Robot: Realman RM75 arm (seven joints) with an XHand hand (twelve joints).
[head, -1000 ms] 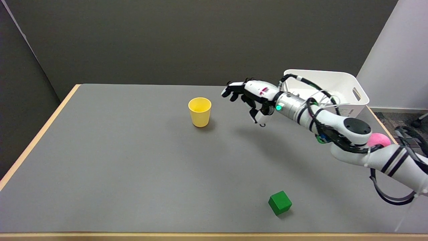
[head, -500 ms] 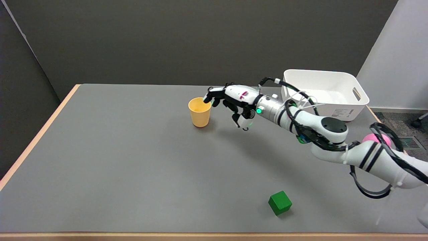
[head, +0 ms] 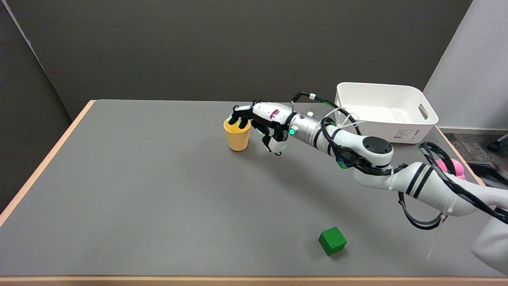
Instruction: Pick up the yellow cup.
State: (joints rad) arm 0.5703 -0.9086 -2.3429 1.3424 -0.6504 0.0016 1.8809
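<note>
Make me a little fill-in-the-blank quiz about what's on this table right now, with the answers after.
1. The right hand has its fingertips over the rim of the ____ cup.
2. The cube near the table's front edge is ____.
3. The white bin sits at the table's far ____ corner.
Answers: yellow; green; right

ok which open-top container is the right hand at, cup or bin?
The yellow cup: the right hand has fingertips over its rim. The white bin sits apart, far right.

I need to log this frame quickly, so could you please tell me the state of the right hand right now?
Right hand: open, holding nothing yet; its fingers reach over the rim of the yellow cup, thumb hanging beside it.
</note>
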